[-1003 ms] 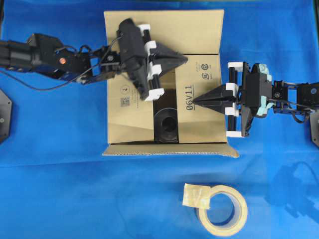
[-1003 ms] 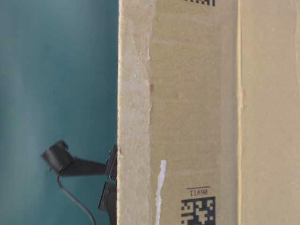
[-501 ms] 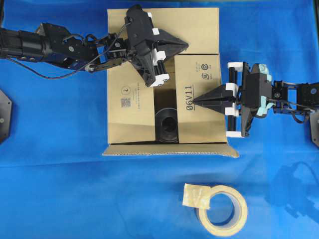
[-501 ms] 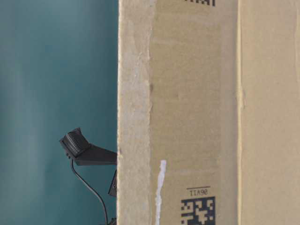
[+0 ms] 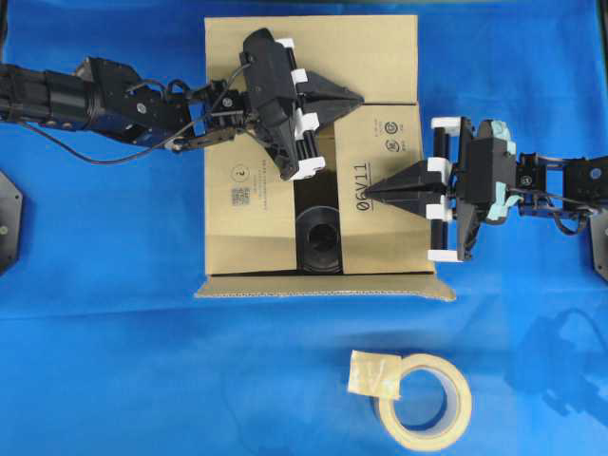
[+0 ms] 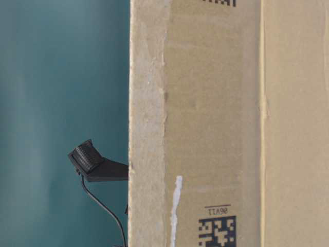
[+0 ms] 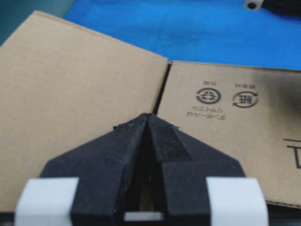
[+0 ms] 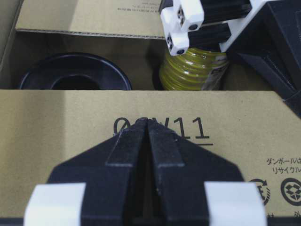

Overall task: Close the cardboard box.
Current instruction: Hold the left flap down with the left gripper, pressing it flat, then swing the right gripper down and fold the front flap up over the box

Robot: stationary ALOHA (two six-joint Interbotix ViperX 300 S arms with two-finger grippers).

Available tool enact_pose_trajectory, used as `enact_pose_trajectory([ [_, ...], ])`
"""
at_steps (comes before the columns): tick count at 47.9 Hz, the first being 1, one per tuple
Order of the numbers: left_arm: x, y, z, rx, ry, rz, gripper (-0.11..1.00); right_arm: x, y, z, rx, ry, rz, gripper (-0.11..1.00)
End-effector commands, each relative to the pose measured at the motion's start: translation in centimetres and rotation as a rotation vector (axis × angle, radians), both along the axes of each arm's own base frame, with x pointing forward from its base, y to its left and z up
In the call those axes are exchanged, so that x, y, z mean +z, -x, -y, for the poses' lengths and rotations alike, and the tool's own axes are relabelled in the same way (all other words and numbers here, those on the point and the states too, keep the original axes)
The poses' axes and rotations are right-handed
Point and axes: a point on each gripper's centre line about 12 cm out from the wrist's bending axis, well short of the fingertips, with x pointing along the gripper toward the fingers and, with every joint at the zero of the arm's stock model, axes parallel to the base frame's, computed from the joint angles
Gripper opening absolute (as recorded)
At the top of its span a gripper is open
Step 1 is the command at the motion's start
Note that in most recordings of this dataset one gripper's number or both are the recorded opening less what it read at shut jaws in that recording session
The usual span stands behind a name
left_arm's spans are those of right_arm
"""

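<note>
The big brown corrugated cardboard box point(image 5: 256, 218) sat mid-worktop, gap running front to back. Left gripper point(image 5: 356, 97), pinched shut and empty, hovered at the far flap's hinge; right gripper point(image 5: 372, 191), slightly open, pressed the right flap.

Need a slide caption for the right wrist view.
Slightly open right gripper pressing the cardboard box flap, black spool and yellow reel visible inside.

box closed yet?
No. The cardboard box has a gap between its two inner flaps, showing a black spool inside; far flap lies open.
</note>
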Motion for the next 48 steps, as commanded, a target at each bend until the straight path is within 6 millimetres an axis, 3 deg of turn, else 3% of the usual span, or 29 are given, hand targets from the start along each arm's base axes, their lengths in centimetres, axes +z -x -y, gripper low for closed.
enact_pose_trajectory([
  [1, 0.7, -0.2, 0.4, -0.011, -0.006, 0.021, 0.0, 0.8, -0.5, 0.1, -0.006, -0.002, 0.029, 0.0],
  [13, 0.4, 0.1, 0.5, -0.01, -0.002, 0.009, 0.0, 1.9, -0.4, 0.1, -0.004, -0.003, 0.04, 0.0],
  [27, 0.2, 0.2, 0.3, -0.005, 0.0, 0.003, 0.0, 8.3, 2.1, -0.6, 0.019, -0.013, 0.134, 0.0],
  [38, -0.1, 0.3, 0.2, -0.005, 0.001, -0.008, 0.0, 12.5, 4.9, -5.3, 0.198, -0.024, 0.261, 0.0],
  [48, -0.2, 0.4, 0.1, -0.001, 0.003, -0.01, 0.0, 12.3, 5.8, -10.7, 0.412, -0.012, 0.267, 0.0],
])
